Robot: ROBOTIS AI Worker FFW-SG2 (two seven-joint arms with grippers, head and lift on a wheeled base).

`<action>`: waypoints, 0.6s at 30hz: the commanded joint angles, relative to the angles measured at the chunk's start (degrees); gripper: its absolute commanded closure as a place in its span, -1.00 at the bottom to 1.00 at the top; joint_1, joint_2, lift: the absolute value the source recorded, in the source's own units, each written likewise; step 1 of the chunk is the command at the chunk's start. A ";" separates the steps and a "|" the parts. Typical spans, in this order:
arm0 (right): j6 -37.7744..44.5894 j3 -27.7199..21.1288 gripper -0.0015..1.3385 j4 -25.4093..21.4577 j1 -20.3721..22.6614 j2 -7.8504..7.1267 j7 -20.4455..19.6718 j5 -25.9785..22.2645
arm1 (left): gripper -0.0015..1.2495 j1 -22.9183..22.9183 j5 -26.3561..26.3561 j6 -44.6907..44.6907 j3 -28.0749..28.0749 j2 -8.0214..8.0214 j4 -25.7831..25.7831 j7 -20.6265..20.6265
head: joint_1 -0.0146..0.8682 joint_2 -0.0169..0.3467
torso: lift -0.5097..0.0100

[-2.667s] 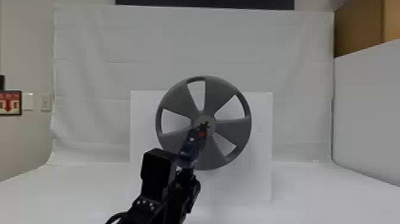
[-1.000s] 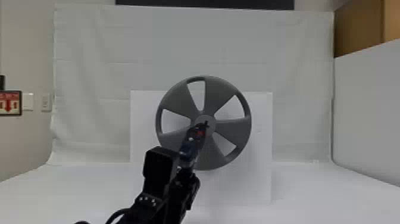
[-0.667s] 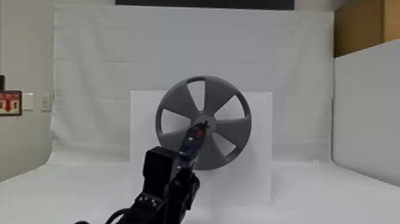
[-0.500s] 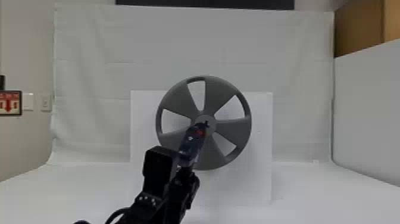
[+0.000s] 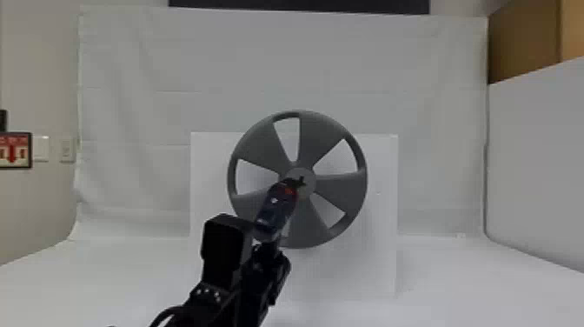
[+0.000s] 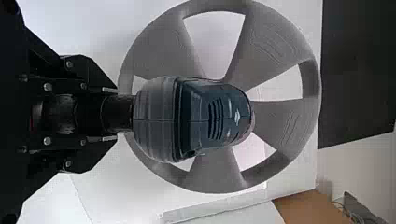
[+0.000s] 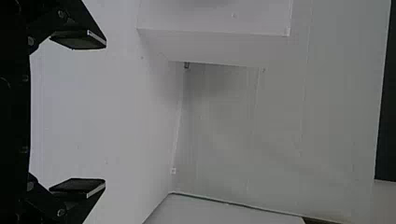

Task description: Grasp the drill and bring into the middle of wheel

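My left gripper (image 5: 271, 250) is shut on the drill (image 5: 275, 208), whose dark bit end lies over the hub of the grey five-spoked wheel (image 5: 339, 187). Whether the tip touches the hub I cannot tell. In the left wrist view the fingers of the left gripper (image 6: 116, 114) clamp the black handle, and the rounded blue-black back of the drill (image 6: 212, 116) covers the middle of the wheel (image 6: 275, 42). The right gripper (image 7: 84, 114) stands open in the right wrist view, nothing between its fingers.
Behind the wheel stands a white box or panel (image 5: 373, 261) on the white table (image 5: 460, 282). A white cloth backdrop (image 5: 330, 65) hangs farther back. At the right rises a white side wall (image 5: 539, 165) with a brown surface (image 5: 525, 39) above it.
Since the earliest frame, the left arm has shifted very slightly with the drill in its grip; its bit end stays over the wheel's hub. Over the last half second hardly anything differs.
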 commanded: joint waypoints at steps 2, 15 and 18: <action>0.01 -0.07 -0.64 0.00 0.05 0.00 0.00 -0.01 | 0.96 2.04 0.44 -0.59 1.95 0.02 -2.17 -0.94 | -0.97 -0.91 | -0.60; 0.01 0.19 -0.64 0.35 0.05 0.09 0.00 -0.01 | 0.96 7.84 1.76 -1.03 7.93 0.02 -8.06 -1.02 | -0.97 -0.91 | -0.60; 0.01 0.19 -0.64 0.35 -0.04 0.26 0.00 -0.01 | 0.96 8.98 1.67 -0.94 9.34 0.02 -8.06 -0.14 | -0.97 -0.91 | -0.60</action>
